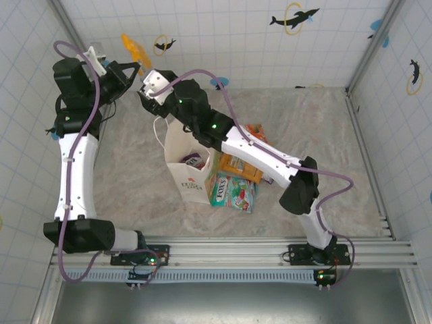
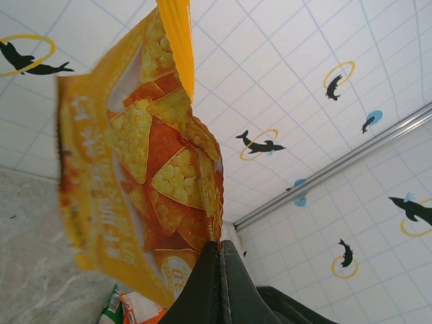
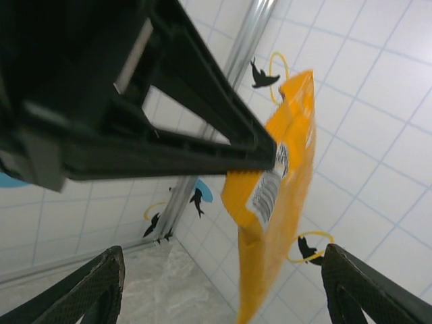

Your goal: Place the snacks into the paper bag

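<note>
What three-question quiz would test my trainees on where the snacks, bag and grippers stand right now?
1. True or false: the left gripper is shut on the yellow-orange packet.
2. Where does the teal packet lie relative to the paper bag? A: inside it. B: beside it. C: on top of it.
3. Fill in the blank: the right gripper has its jaws ____.

Key: 1 true; 2 B; 3 open.
</note>
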Robot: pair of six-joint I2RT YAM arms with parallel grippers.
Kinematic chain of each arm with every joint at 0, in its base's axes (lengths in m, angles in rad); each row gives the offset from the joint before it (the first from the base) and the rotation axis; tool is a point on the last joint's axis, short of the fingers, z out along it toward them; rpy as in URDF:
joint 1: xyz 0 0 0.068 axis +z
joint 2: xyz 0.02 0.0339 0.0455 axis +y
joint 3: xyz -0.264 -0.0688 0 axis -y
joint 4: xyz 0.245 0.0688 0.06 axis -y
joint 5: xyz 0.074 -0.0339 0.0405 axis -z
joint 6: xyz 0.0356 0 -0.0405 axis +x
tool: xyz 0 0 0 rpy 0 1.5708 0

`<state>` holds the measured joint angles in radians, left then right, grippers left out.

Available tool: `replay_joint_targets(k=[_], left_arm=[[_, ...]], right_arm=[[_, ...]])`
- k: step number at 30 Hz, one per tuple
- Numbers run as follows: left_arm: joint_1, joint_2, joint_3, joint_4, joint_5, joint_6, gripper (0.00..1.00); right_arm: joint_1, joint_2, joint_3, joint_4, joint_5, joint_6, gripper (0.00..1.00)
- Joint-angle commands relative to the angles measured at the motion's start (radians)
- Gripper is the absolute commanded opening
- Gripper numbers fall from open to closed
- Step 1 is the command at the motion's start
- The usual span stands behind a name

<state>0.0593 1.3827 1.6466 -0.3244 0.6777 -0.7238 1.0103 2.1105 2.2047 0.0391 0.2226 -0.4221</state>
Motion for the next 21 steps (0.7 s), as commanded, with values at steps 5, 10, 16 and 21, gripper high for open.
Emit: replay_joint_targets(k=[5,10,16,21], left_arm=[[-0.018,-0.004,0.019,0.056,0.047,-0.034,0.00],[-0.022,-0.016,-0.031,0.112,0.068,-0.075,0.00],[-0.026,-0.012,-0.062,0.142,0.070,-0.098,0.00],[-0.035,-0.006,-0.073,0.156,0.077,-0.108,0.00]], right_arm=[[-0.048,0.060,0.052,0.105,-0.020,0.047,0.71],[-0.072,0.094,0.051,0.173,-0.040,0.072,0.64],[-0.086,0.133,0.052,0.260,-0.075,0.089,0.62],[-0.087,0.155,0.052,0.314,-0.097,0.105,0.54]])
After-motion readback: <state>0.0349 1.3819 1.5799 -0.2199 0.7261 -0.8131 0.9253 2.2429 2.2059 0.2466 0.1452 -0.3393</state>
